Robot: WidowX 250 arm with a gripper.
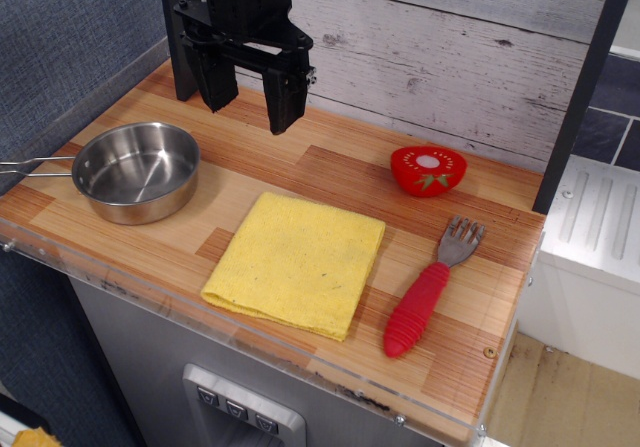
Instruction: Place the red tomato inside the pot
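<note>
My hand (250,92) hangs above the back of the desk (480,297), fingers spread apart, nothing between them. The red tomato (428,170) sits at the right rear, cut face up — apparently tilted slightly toward the camera. The pot (137,171) is at the left, empty. Between them: a yellow cloth (297,262); a red-handled fork (430,290) lies just right of it.

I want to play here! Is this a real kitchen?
Probably a toy kitchen set up for a robot: a small wooden counter holds a plastic red tomato, a pot and a fork, with a gripper above.
</note>
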